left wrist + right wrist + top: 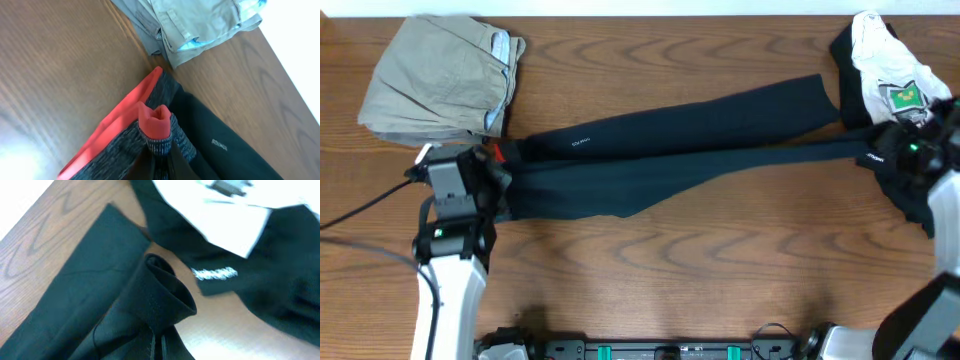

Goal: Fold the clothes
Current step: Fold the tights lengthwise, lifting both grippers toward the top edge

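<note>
The long black stretchy pants span the frame left to right; the left end effector grips their waistband, the right end effector a cuff.

I think I work at a robotics lab bench, not in a home. The brown wood-grain table holds clothing laid out flat: long black stretchy pants, folded khaki-tan cotton trousers and a crumpled black-and-white garment. My white left arm and my right arm rise from the near edge, where a black rail with green parts runs. A loose black cable crosses the wood.
</note>
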Available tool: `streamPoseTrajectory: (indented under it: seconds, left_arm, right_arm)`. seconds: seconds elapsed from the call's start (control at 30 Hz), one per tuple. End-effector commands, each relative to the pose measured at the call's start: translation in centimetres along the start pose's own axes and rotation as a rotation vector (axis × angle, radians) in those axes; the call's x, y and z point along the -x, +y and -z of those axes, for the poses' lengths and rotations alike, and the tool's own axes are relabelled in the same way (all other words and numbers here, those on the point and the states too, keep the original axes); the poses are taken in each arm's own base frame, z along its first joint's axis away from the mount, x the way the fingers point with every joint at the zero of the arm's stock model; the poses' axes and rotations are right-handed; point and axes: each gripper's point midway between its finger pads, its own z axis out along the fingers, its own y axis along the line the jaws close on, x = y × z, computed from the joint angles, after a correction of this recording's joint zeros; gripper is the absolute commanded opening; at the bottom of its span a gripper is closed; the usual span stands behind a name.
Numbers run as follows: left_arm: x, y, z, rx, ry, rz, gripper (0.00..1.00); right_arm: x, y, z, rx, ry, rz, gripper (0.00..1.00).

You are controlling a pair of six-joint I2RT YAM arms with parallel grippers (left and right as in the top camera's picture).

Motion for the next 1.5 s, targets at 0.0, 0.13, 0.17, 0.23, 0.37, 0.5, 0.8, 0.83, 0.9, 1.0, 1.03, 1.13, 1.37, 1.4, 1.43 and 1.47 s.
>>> streamPoseTrajectory:
  seconds: [0.0, 0.13, 0.17, 0.23, 0.37, 0.5, 0.8, 0.83, 0.9, 1.0, 1.03, 1.13, 1.37, 1.4, 1.43, 1.47]
  left_arm:
    - [1.0, -0.6, -1.1, 0.009, -0.029, -0.008, 0.06]
    - [1.5, -1.4, -2.6, -0.015, -0.047, -0.004, 0.06]
    - [1.7, -1.7, -2.9, -0.025, -0.056, -0.002, 0.06]
    - [2.1, -2.3, -3.4, -0.043, -0.072, 0.001, 0.06]
    - [2.7, -3.1, -4.5, -0.069, -0.098, 0.006, 0.06]
    - [2.5, -3.1, -6.2, -0.066, -0.094, 0.005, 0.06]
    - [2.0, -3.4, -10.6, -0.076, -0.105, 0.007, 0.06]
    - [2.1, -3.5, -10.9, -0.083, -0.112, 0.009, 0.06]
    - [2.2, -3.8, -11.4, -0.098, -0.125, 0.011, 0.06]
    - [2.4, -4.1, -12.1, -0.112, -0.139, 0.014, 0.06]
    - [2.3, -4.1, -12.3, -0.112, -0.139, 0.014, 0.06]
    - [2.0, -3.8, -12.9, -0.105, -0.132, 0.013, 0.06]
    - [2.0, -3.8, -13.0, -0.106, -0.133, 0.013, 0.98]
    - [2.0, -3.9, -13.0, -0.108, -0.135, 0.013, 0.98]
    - [2.0, -3.9, -13.0, -0.109, -0.135, 0.013, 0.98]
    - [2.0, -3.9, -13.0, -0.109, -0.135, 0.013, 0.98]
  right_arm:
    - [0.4, 2.2, -2.1, 0.032, -0.006, 0.048, 0.02]
    - [0.5, 3.8, -5.1, 0.037, -0.009, 0.067, 0.01]
    - [0.6, 4.3, -5.9, 0.043, -0.006, 0.077, 0.02]
    - [0.8, 4.8, -7.3, 0.037, 0.002, 0.082, 0.01]
    - [2.0, 5.6, -9.6, 0.030, 0.005, 0.097, 0.02]
    - [3.7, 6.3, -10.8, 0.033, -0.014, 0.102, 0.01]
    - [4.5, 6.5, -13.3, 0.039, -0.030, 0.110, 0.02]
    - [4.3, 6.4, -13.7, 0.039, -0.028, 0.111, 0.01]
    - [4.2, 6.5, -14.0, 0.039, -0.028, 0.114, 0.02]
    - [4.0, 6.7, -14.6, 0.036, -0.033, 0.122, 0.02]
    - [4.0, 6.7, -14.8, 0.032, -0.035, 0.124, 0.02]
    - [3.8, 7.1, -15.1, 0.039, -0.037, 0.132, 0.02]
    - [3.6, 7.8, -15.3, 0.043, -0.043, 0.146, 0.54]
    - [3.5, 7.8, -15.3, 0.043, -0.042, 0.145, 0.61]
    - [3.5, 7.7, -15.3, 0.041, -0.038, 0.144, 0.66]
    - [3.4, 7.6, -15.3, 0.039, -0.035, 0.144, 0.69]
